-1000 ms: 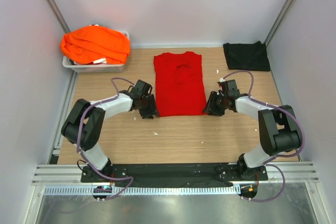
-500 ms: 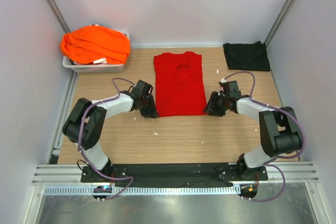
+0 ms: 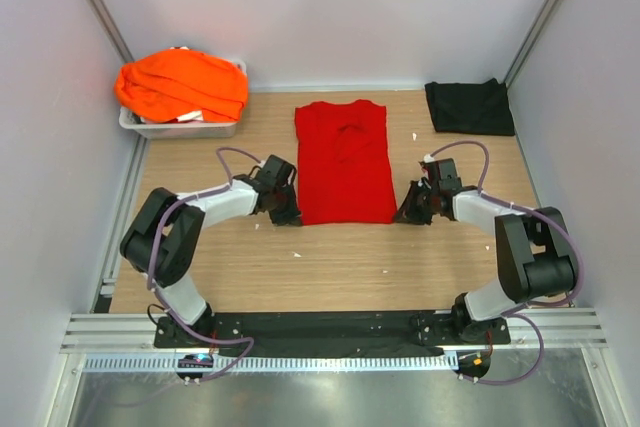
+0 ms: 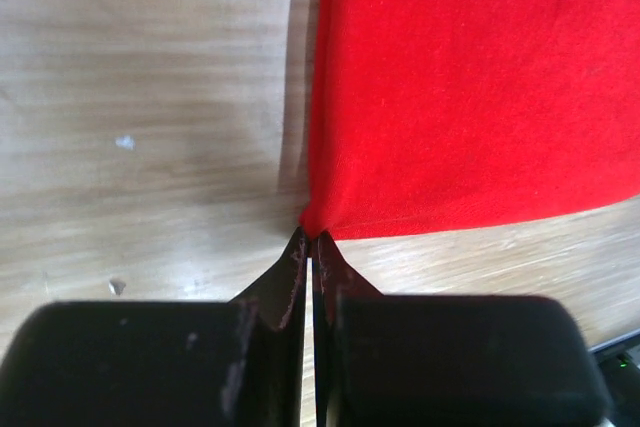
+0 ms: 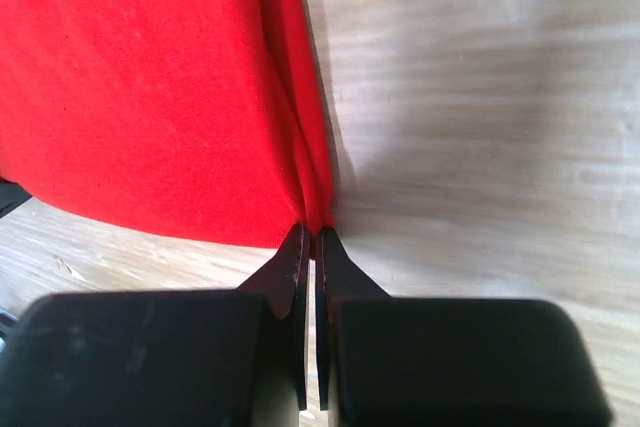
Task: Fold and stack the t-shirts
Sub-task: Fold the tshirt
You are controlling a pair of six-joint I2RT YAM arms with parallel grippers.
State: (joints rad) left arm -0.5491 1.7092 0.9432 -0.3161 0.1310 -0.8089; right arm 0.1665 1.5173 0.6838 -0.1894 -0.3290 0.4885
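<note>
**Red short-sleeved cloth t-shirt (image 3: 343,159), pinched at both near corners**

Quick headcount first. One red t-shirt, lying flat in the middle of the light wooden table (image 3: 350,257) with its collar at the far end. One black cloth t-shirt (image 3: 468,107), folded into a squarish pad at the far right corner. Then there's a heap of bright orange cloth t-shirts (image 3: 180,84) piled in the one grey plastic tray (image 3: 180,129) at the far left. I honestly can't count how many are in that heap, it's just one lump from above. And two pincers, both mine.

My left gripper (image 4: 310,240) is down at table level with its black fingers squeezed together on the near left corner of the red t-shirt. The cloth bunches to a point right at the tips. My right gripper (image 5: 310,233) is doing the same on the near right corner, fingers closed with a fold of red cloth caught between them.

Compared with a second ago, not much has changed. Both my wrists have barely moved and sit about as low as before. The red t-shirt's near hem is about where it was. The black one, the orange heap and the tray haven't budged.
</note>
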